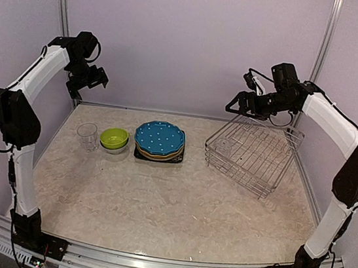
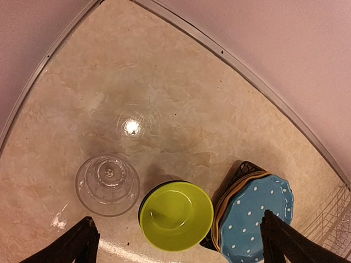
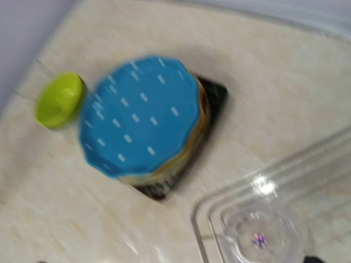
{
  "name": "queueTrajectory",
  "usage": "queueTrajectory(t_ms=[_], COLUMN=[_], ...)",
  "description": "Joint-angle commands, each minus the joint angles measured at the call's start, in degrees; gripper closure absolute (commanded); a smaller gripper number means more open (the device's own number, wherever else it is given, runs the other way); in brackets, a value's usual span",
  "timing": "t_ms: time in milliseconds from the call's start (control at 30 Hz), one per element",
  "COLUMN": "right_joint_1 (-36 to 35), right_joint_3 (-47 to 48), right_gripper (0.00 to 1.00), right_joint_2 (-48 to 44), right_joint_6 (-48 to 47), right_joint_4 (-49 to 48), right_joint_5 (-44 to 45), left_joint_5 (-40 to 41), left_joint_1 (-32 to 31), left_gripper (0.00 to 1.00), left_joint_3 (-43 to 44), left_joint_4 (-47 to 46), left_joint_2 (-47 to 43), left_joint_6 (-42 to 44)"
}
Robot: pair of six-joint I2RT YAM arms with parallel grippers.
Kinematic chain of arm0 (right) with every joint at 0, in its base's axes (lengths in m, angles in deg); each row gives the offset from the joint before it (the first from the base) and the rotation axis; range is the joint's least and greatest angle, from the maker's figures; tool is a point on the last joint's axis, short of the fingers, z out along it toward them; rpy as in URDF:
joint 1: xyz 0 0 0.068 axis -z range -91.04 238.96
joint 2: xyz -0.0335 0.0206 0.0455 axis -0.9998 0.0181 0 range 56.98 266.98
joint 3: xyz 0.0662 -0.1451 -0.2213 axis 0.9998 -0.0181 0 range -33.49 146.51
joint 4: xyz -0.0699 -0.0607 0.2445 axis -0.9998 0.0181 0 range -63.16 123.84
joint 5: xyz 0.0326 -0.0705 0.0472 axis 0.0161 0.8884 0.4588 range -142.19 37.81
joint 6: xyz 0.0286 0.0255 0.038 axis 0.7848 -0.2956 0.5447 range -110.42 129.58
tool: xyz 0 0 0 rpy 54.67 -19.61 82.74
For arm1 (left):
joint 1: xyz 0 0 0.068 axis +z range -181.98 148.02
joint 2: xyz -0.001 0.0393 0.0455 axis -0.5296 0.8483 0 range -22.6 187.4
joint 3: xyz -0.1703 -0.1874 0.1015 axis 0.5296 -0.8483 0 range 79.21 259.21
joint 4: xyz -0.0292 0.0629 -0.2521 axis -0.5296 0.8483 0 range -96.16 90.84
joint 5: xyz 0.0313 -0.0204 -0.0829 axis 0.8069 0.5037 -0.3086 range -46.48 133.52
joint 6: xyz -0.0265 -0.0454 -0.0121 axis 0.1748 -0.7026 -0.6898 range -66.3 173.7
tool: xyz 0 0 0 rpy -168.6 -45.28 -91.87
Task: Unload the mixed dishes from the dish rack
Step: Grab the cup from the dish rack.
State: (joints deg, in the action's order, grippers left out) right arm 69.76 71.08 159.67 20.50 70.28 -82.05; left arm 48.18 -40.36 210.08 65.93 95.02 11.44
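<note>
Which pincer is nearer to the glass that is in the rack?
Right. The right pincer hangs above the glass in the rack; the left pincer is across the table, above the other glass.

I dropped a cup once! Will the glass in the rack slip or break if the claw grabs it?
Probably slippery: the glass looks smooth and shiny. Likely breakable, being clear glass. It seems upside down in the dish rack, so a sideways bump might tip it.
</note>
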Motion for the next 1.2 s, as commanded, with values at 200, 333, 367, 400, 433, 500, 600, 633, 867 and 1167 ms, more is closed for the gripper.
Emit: queueTrajectory(t_ms=[200, 333, 367, 400, 433, 500, 600, 633, 867, 1167], right_joint_1=[-7.04, -7.51, -7.56, -7.59, -7.53, -7.6, -7.68, -7.69, -7.96, -8.18], right_joint_3=[2.71, 3.75, 4.05, 4.09, 4.12, 4.46, 5.63, 6.14, 10.28, 12.1], right_gripper=[0.01, 0.01, 0.01, 0.02, 0.02, 0.02, 0.02, 0.02, 0.08, 0.11], right_joint_2=[7.46, 10.17, 10.72, 11.17, 11.66, 12.76, 14.61, 15.23, 19.23, 23.18], right_joint_6=[-6.25, -6.45, -6.25, -5.92, -5.76, -5.56, -5.69, -5.8, -5.79, -6.16], right_joint_4=[11.89, 13.18, 13.2, 12.98, 12.72, 12.73, 13.28, 13.52, 14.29, 14.64], right_joint_5=[18.1, 20.72, 20.92, 21.03, 20.97, 21.3, 22.41, 22.95, 26.5, 27.45], left_joint_5=[4.57, 6.03, 6.32, 6.63, 6.95, 7.4, 7.59, 7.63, 7.73, 7.55], left_joint_1=[-2.07, -2.69, -2.77, -2.77, -2.78, -2.64, -2.65, -2.62, -2.65, -2.69], left_gripper=[0.01, 0.01, 0.01, 0.01, 0.01, 0.01, 0.01, 0.01, 0.01, 0.01], left_joint_3=[-1.93, -2.19, -2.26, -2.4, -2.52, -2.84, -3.14, -3.23, -3.41, -3.51], left_joint_4=[-1.78, -2.25, -2.23, -2.22, -2.22, -2.33, -2.54, -2.59, -3.0, -3.45], left_joint_2=[-3.03, -3.28, -3.28, -3.4, -3.4, -3.51, -3.54, -3.61, -3.56, -3.12], left_joint_6=[1.82, 2.61, 2.62, 2.62, 2.62, 2.67, 2.91, 2.89, 2.89, 2.79])
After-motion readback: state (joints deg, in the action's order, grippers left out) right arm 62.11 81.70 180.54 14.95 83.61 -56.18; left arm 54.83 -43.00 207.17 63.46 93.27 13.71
